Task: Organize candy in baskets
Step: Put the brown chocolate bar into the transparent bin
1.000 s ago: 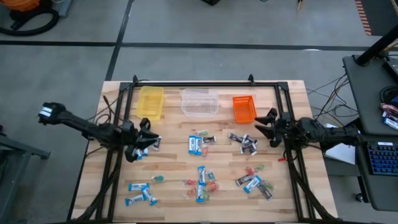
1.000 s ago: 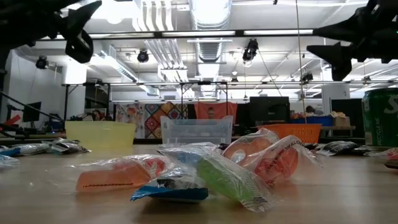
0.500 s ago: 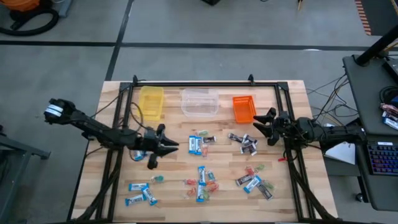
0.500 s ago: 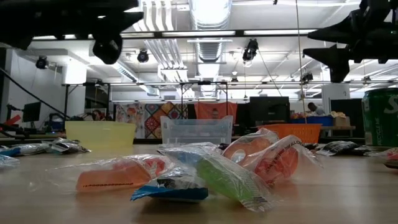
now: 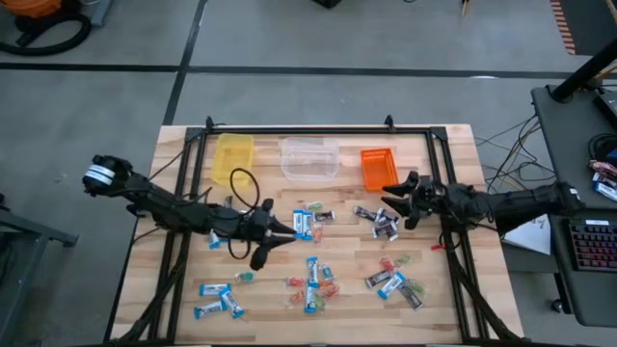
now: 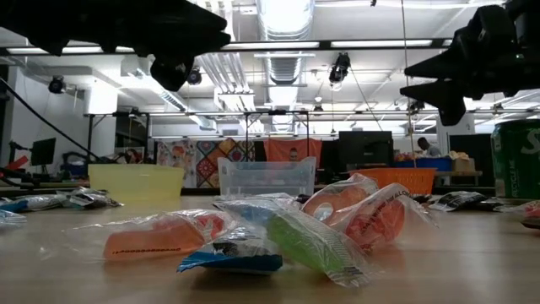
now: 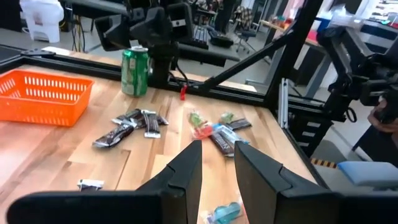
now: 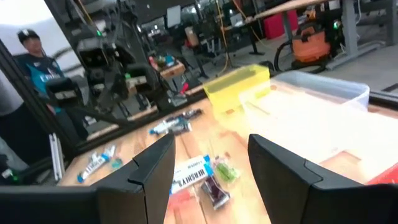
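Observation:
Candy lies in loose clusters on the wooden table: blue-and-white bars (image 5: 304, 224) at the centre, dark pieces (image 5: 379, 222) to their right, more bars (image 5: 217, 297) near the left front, mixed pieces (image 5: 393, 281) at the right front. The yellow basket (image 5: 233, 157), clear basket (image 5: 309, 157) and orange basket (image 5: 378, 167) stand in a row along the far side. My left gripper (image 5: 287, 235) hovers above the table just left of the central bars, narrowly open and empty (image 7: 217, 163). My right gripper (image 5: 393, 200) hovers near the orange basket's front, partly open and empty (image 8: 211, 152).
A green can (image 7: 135, 70) stands by the table's right side near a black frame post. The black frame (image 5: 299, 130) runs around the table. A person (image 8: 28, 46) stands beyond the table's left side. Bare wood lies between the candy clusters.
My left gripper has swept toward the table's right edge, from above the small pile at the left to beside the central blue-and-white bars, staying clear of the table. My right gripper has reached a little toward the table's centre. No candy has moved.

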You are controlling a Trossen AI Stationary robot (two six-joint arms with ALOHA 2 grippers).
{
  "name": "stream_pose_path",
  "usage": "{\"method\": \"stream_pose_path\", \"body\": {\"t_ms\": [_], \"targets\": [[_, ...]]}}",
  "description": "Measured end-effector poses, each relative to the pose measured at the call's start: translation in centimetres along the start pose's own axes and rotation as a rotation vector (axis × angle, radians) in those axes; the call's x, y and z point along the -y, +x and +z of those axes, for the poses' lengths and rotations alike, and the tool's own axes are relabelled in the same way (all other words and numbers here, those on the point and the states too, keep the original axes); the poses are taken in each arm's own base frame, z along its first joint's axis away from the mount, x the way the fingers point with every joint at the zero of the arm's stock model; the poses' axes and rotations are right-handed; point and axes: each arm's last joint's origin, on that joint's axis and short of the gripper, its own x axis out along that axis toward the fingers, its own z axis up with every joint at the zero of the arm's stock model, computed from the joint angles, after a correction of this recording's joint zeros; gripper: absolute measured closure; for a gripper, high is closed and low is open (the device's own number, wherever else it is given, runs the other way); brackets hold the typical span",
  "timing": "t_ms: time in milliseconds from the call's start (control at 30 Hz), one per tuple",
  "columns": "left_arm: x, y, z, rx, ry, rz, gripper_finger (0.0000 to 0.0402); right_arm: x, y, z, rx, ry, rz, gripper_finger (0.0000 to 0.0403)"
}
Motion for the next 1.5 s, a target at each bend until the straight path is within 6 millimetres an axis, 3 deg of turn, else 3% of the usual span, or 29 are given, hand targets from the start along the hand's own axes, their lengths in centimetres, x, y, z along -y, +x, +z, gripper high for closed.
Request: {"method": "stream_pose_path", "body": {"t_ms": [133, 400, 567, 833, 1067, 1500], "targets": [[-0.2, -0.5, -0.1, -0.003, 0.001, 0.005, 0.0324, 0.0, 0.5, -0.2, -0.027, -0.007, -0.010, 0.0209], [-0.5, -0.9, -0.1, 0.019, -0.002, 0.064, 0.0324, -2.0, 3.0, 3.4, -0.026, -0.132, 0.010, 0.0209], [-0.5, -1.0, 0.0, 0.020, -0.003, 0.063, 0.0324, -2.7, 4.7, 4.1, -0.133, -0.163, -0.016, 0.0209], [-0.5, -1.0, -0.1, 0.013, -0.002, 0.065, 0.0324, -3.6, 7.2, 3.8, -0.441, -0.125, -0.089, 0.0209], [-0.5, -1.0, -0.1, 0.013, 0.000, 0.065, 0.0324, -4.9, 8.8, 3.3, -0.593, -0.156, -0.100, 0.0209], [-0.5, -1.0, -0.1, 0.013, 0.001, 0.064, 0.0324, -7.7, 9.5, 1.6, -0.850, -0.218, -0.107, 0.0209]]}}
